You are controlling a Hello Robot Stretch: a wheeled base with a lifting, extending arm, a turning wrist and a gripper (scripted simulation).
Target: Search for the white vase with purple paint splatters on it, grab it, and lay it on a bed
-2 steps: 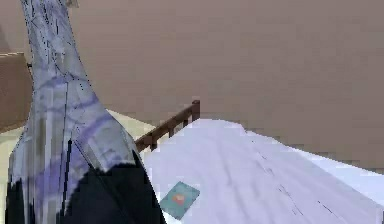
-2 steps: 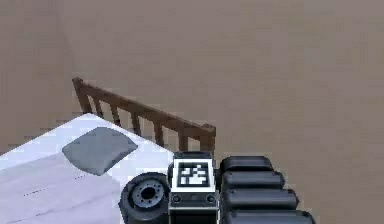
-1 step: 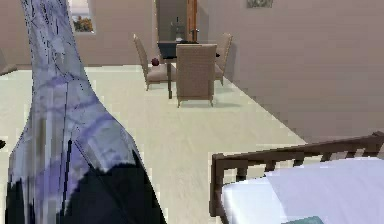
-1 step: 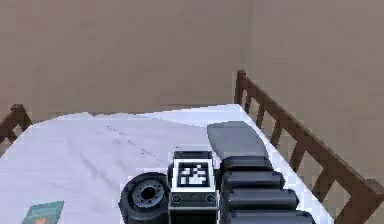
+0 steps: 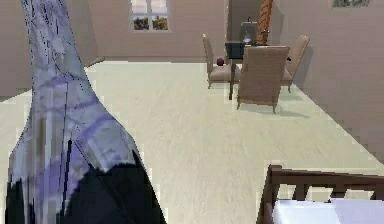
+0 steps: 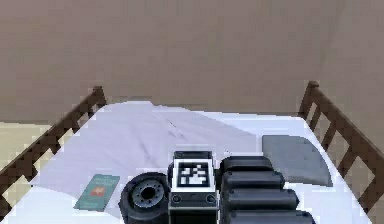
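The vase [image 5: 70, 130] is white with purple streaks and splatters. It stands upright, very near, at the forward view's left. It is narrow at the top edge and widens toward the bottom, where its lower part looks dark. What it rests on cannot be told. The bed [image 6: 160, 130] has dark brown slatted rails at left and right and a pale, slightly rumpled sheet. One corner of the bed [image 5: 318, 180] lies near at the forward view's right.

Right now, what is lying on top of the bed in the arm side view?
On the bed lie a grey pillow toward the view's right and a small flat green thing toward its left. The robot's arm covers the near middle, so anything there is hidden.
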